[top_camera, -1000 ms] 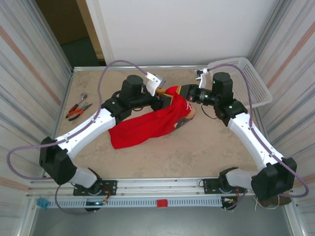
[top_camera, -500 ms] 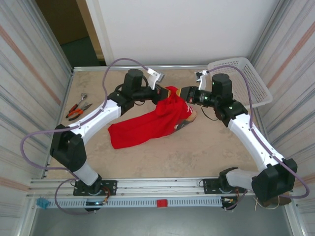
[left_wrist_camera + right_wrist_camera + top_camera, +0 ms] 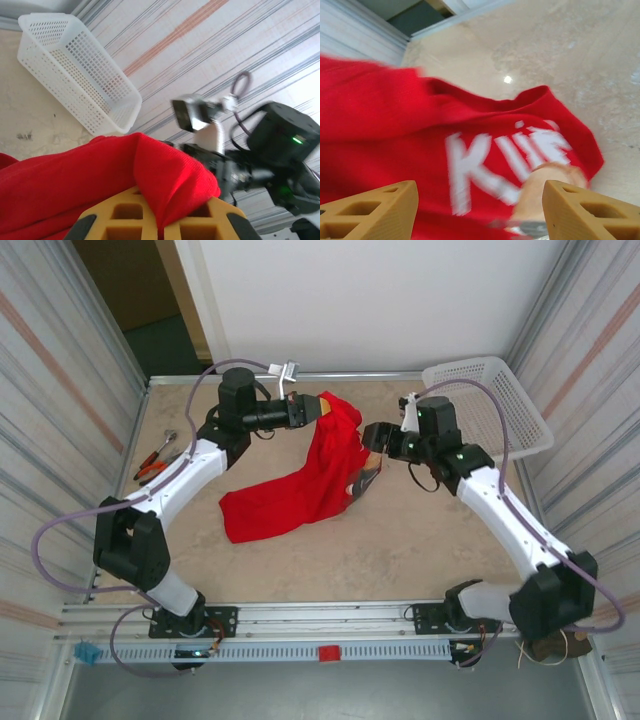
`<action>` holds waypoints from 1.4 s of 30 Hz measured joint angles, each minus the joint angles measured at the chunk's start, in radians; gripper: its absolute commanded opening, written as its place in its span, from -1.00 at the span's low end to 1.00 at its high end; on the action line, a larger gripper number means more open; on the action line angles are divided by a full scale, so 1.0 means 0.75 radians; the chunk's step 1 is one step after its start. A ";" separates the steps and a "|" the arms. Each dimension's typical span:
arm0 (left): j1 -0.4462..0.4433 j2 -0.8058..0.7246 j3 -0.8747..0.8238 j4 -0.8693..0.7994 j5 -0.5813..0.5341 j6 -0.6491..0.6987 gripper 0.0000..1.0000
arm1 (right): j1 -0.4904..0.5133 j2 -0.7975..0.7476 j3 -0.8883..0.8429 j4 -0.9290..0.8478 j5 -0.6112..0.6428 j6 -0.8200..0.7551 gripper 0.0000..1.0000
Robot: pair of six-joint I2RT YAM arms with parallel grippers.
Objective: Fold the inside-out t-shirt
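Left gripper, reaching in from the upper left of the overhead view, is pinching a ridge of the red t-shirt between its closed yellow fingers. It is holding that end raised above the table, so the cloth is hanging from the grip and trailing toward the lower left of the frame, where the rest is lying crumpled on the beige surface. Lifting it this way is probably meant to let the bunched garment drop open before any fold is made. The right gripper, just right of centre, is facing the hanging cloth with its fingers spread wide and nothing between them. In its wrist view they are sitting in the bottom corners, with the shirt beyond. It looks poised to take a second hold. That view is blurred by motion: white lettering is showing across the red fabric, but the letters are only partly readable, and a tan patch beside them is too smeared to identify. Collar, sleeves and hem are lost in the folds, so which side is facing out cannot be told. A white mesh basket is sitting in the upper right corner, and orange-handled pliers are lying near the left edge, both well apart from the shirt.
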 measured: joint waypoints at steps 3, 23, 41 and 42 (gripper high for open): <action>0.000 0.000 -0.001 -0.024 -0.009 -0.033 -1.00 | 0.131 -0.129 0.001 0.002 0.102 0.043 0.43; 0.011 -0.019 -0.057 0.222 0.044 -0.441 -1.00 | 0.001 0.163 0.003 0.201 0.175 0.177 -1.00; 0.009 0.049 -0.067 0.629 0.112 -0.775 -1.00 | 0.106 -0.141 0.016 0.106 0.146 0.134 0.08; 0.009 0.049 -0.067 0.629 0.111 -0.775 -1.00 | 0.127 -0.128 0.026 0.112 0.156 0.134 0.07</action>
